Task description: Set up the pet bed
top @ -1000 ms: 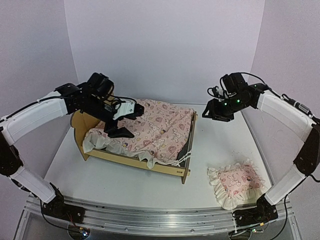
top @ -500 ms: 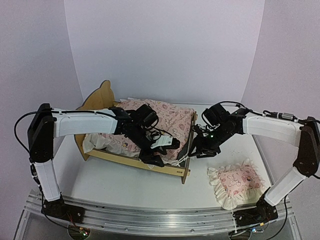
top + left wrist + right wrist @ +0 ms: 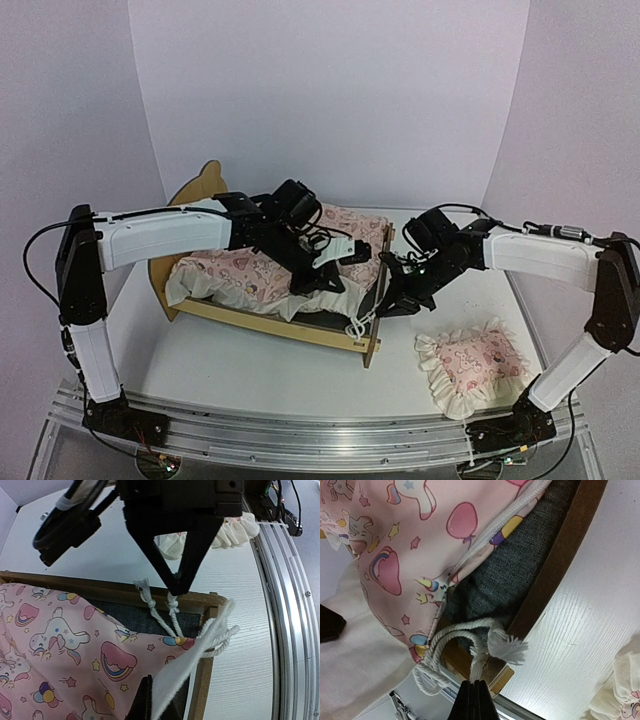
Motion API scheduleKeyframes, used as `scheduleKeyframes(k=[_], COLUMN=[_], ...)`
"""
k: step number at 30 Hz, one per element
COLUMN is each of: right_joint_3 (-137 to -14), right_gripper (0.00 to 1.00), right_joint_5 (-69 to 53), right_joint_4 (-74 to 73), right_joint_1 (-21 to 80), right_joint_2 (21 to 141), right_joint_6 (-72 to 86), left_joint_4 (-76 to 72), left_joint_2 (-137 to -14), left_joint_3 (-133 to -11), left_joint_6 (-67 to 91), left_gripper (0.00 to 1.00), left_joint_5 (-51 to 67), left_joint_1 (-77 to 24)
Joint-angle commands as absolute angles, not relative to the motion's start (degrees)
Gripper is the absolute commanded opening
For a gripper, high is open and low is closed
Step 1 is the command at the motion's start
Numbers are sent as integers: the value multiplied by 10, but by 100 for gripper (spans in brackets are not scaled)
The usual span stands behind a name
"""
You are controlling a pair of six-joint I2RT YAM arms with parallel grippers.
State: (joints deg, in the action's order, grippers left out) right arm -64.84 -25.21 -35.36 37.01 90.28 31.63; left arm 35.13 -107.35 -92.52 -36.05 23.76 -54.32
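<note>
The pet bed [image 3: 205, 186] of light plywood stands left of the table's middle, headboard to the left. The pink print mattress cushion [image 3: 240, 268] lies on it, its foot-end corner lifted off the dark grey base [image 3: 125, 612]. My left gripper [image 3: 338, 283] is shut on that corner's white edge [image 3: 195, 665], its jaws [image 3: 147, 695] closed at the bottom of the left wrist view. My right gripper [image 3: 380, 305] hangs at the footboard [image 3: 555, 575], shut [image 3: 475, 692] on the end of a white cord [image 3: 450, 635] that loops from the cushion's corner.
A small pink ruffled pillow [image 3: 470, 365] lies on the white table at the near right, apart from the bed. An aluminium rail [image 3: 300, 440] runs along the near edge. Pale walls close the table off at the back and sides.
Both grippers have shut, the left on the cushion's corner, the right on the cord. The left has pulled the corner up and back, baring the grey base at the foot end.
</note>
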Motion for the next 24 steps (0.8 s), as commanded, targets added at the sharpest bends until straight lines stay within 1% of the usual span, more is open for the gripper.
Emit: scheduleKeyframes(k=[1, 5, 10, 13, 16, 21, 22, 24], right_joint_3=[-693, -704, -703, -692, -675, -666, -667, -665], right_gripper=[0, 0, 0, 0, 0, 1, 6, 24], right_joint_5=[-277, -317, -393, -414, -414, -383, -365, -323], right_joint_4=[-406, -433, -432, -431, -420, -377, -378, -377], right_joint_1=[371, 385, 457, 503, 554, 628, 633, 634], right_joint_2=[869, 827, 799, 789, 803, 881, 893, 901], right_joint_6=[312, 304, 319, 335, 351, 343, 334, 324], left_joint_4=[358, 326, 310, 299, 294, 290, 290, 291], left_joint_2=[-1027, -998, -983, -978, -974, -967, -965, -957], left_joint_3=[-972, -957, -942, -933, -927, -907, -901, -886], left_joint_6=[-329, -336, -335, -335, -339, -346, -347, -352], left_gripper=[0, 0, 0, 0, 0, 0, 0, 0], left_joint_5=[201, 178, 162, 156, 158, 178, 182, 188], left_joint_1=[-519, -498, -473, -458, -451, -451, -451, -451])
